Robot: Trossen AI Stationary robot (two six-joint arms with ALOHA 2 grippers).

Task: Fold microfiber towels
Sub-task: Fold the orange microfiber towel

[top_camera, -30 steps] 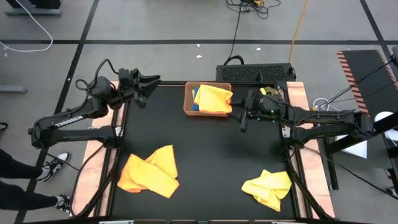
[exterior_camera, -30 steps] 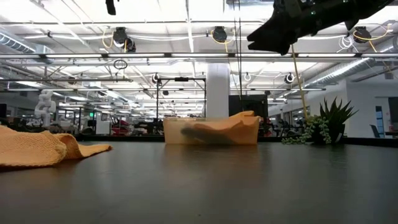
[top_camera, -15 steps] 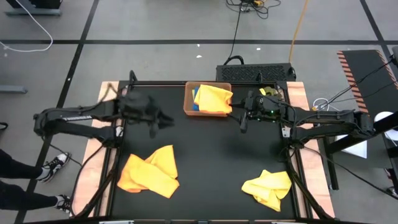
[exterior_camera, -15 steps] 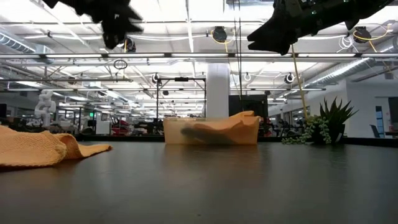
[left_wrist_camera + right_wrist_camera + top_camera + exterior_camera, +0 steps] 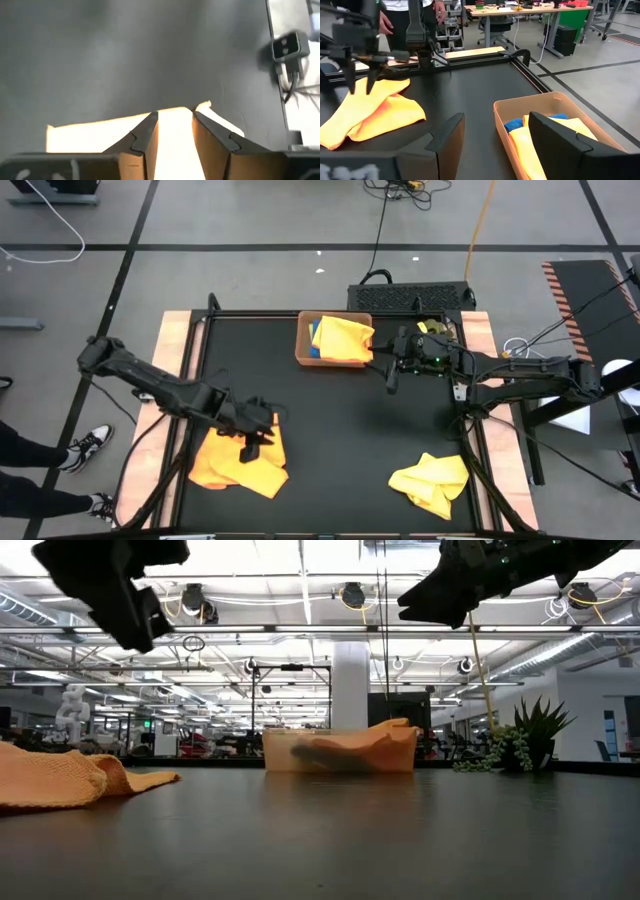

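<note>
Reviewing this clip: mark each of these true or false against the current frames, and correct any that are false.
1. The left claw is above the orange towel. True.
2. The tray is empty. False: it holds a yellow towel with a blue one beneath it.
3. The right claw grips a towel. False: its fingers stand open and empty, beside the tray.
4. A crumpled yellow towel lies on the table's near right part. True.
5. The left claw's fingers are pressed together. False: a gap shows between them, with orange cloth visible through it.
</note>
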